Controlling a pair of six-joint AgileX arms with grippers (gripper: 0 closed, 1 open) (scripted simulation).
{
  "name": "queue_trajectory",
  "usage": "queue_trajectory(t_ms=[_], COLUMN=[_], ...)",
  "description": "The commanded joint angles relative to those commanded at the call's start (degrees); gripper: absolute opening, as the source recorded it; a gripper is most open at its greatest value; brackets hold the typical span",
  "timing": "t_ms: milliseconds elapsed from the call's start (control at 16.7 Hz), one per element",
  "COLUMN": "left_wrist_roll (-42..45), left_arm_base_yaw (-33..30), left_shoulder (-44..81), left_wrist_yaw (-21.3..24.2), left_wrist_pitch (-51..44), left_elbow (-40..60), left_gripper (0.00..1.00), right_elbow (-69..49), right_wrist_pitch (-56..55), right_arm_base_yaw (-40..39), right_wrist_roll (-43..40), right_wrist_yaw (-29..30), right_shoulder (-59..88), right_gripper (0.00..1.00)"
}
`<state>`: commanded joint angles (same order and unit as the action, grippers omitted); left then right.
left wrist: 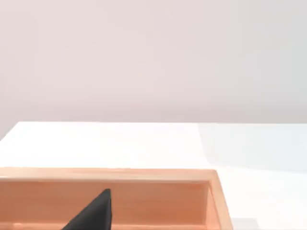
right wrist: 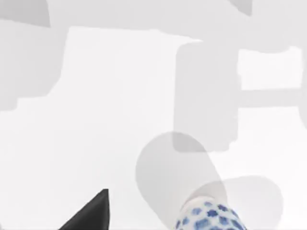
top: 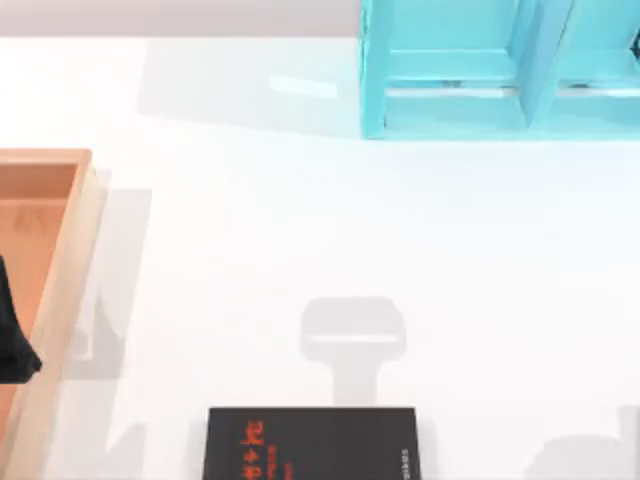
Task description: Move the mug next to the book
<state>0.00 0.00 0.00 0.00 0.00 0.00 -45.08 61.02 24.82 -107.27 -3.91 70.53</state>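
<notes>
Lying at the near edge of the white tabletop (top: 300, 250), the black book (top: 312, 443) shows its red-orange lettering. The blue-patterned mug (right wrist: 209, 218) appears in the right wrist view, just beside a dark fingertip (right wrist: 91, 213) of the right pincer; whether that pincer holds it, I cannot tell. The left pincer (top: 12, 345) hangs over the wooden tray (top: 70, 270) at the tabletop's left, its opening unclear. A turquoise shelf (top: 500, 65) stands at the far side.
</notes>
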Motion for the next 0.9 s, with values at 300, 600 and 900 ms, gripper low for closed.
queue_trajectory(t_ms=[300, 600, 900], left_wrist_roll=[0.0, 0.0, 0.0], left_arm_base_yaw=[0.0, 0.0, 0.0], left_shoulder=[0.0, 0.0, 0.0], left_wrist_yaw=[0.0, 0.0, 0.0], left_wrist_pitch=[0.0, 0.0, 0.0], left_elbow=[0.0, 0.0, 0.0], left_gripper=[1.0, 1.0, 1.0], right_elbow=[-8.88, -13.3, -13.17], right_wrist_pitch=[8.36, 11.01, 10.9], right_arm_base_yaw=[10.61, 15.97, 15.78], right_wrist_roll=[-15.88, -23.15, -23.14], right_wrist_yaw=[2.57, 3.88, 3.8], right_shoulder=[5.15, 5.89, 5.8], right_gripper=[1.0, 1.0, 1.0])
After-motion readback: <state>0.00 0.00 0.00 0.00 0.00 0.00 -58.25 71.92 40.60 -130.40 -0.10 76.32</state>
